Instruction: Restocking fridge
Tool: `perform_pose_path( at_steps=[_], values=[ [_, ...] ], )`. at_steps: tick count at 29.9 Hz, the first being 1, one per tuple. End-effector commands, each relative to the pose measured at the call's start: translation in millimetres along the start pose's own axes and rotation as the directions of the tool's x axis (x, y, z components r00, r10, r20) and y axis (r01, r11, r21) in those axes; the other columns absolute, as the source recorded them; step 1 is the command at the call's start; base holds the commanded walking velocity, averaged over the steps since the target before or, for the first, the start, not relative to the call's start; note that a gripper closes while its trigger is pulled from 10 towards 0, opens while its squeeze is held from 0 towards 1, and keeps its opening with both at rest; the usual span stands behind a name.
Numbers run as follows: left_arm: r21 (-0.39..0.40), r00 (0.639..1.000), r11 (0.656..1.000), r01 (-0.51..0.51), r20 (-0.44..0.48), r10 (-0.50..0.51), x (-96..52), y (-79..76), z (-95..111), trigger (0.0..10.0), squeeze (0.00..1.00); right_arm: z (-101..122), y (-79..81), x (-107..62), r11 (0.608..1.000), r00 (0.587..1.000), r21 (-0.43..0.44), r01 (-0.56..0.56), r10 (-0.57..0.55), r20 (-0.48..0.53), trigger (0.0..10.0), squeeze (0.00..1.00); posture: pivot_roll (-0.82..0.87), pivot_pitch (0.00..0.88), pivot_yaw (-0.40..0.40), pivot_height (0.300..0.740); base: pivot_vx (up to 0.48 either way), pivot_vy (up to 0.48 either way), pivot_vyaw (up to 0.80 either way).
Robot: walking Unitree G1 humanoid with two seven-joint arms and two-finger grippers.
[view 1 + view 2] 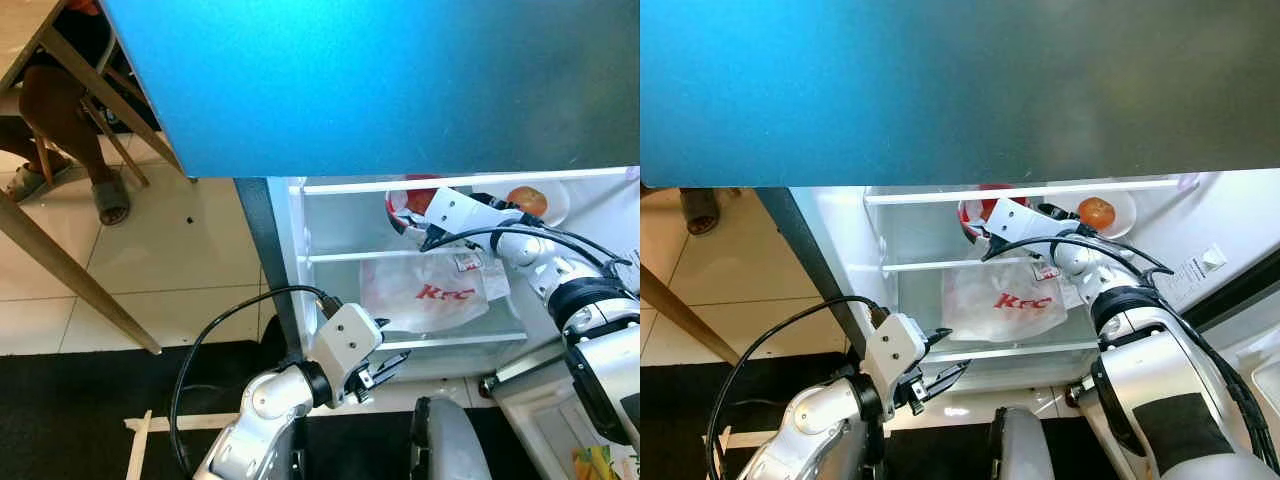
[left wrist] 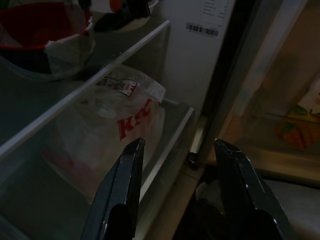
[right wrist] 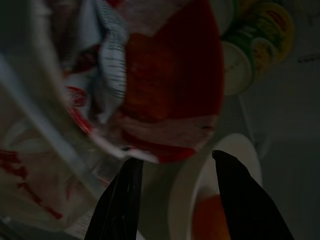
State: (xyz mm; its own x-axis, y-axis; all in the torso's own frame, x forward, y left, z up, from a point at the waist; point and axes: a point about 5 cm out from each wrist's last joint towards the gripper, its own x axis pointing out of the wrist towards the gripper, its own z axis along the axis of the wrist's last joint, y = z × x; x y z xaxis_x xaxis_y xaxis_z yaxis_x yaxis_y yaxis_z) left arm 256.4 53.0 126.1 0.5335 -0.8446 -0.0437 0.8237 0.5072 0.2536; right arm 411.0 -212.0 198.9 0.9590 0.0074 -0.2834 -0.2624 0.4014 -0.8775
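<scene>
Right now I have the right claw (image 3: 175,195) spread and empty inside the fridge (image 1: 890,235), red tub (image 3: 170,85) just beyond its tips, plate (image 1: 1124,212) with tomato (image 1: 1097,211) beside; left claw (image 2: 182,190), also spread, idles below; next I'd withdraw carefully.

Inside the open fridge (image 1: 300,215), a bucket (image 1: 415,195) stood on the upper shelf (image 1: 360,256), with a plate (image 1: 552,205) holding a fruit (image 1: 527,200) to its right. A KFC bag (image 1: 425,290) lay on the lower shelf (image 1: 450,340), below the bucket.
</scene>
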Motion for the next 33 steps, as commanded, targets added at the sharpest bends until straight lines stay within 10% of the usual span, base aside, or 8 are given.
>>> perform_pose_path(
  at_steps=[1, 16, 24, 33],
  values=[
    [-0.015, 1.000, 1.000, 0.012, -0.018, -0.013, 0.7, -3.1, -7, 10.0, 0.00, -9, 11.0, -0.8, 0.999, 0.999, 0.003, -0.049, 0.049, -0.008, 10.0, 0.00, 0.08, 0.290, 0.005, 0.617, 0.000, 0.000, 0.00],
    [-0.055, 0.999, 0.998, -0.036, -0.031, 0.034, -15.8, 5.4, -21, 10.0, 0.00, -49, 5.2, -13.4, 0.969, 0.996, 0.231, -0.086, 0.087, 0.008, 10.0, 0.00, 0.01, 0.135, 0.005, 0.617, 0.000, 0.000, 0.00],
    [-0.113, 0.978, 0.972, -0.207, -0.055, 0.202, -39.6, 6.5, -34, 10.0, 0.00, -55, 36.1, -16.3, 0.924, 0.974, 0.308, -0.226, 0.214, 0.074, 10.0, 0.00, -0.01, 0.101, -0.006, 0.617, 0.000, 0.000, 0.00],
    [-0.149, 0.849, 0.844, -0.516, -0.223, 0.480, -89.1, -3.3, -71, 10.0, 0.00, -53, 122.1, -32.6, 0.684, 0.794, 0.407, -0.605, 0.554, 0.249, 10.0, 0.00, 0.00, 0.096, -0.034, 0.617, 0.000, 0.000, 0.00]
  ],
)
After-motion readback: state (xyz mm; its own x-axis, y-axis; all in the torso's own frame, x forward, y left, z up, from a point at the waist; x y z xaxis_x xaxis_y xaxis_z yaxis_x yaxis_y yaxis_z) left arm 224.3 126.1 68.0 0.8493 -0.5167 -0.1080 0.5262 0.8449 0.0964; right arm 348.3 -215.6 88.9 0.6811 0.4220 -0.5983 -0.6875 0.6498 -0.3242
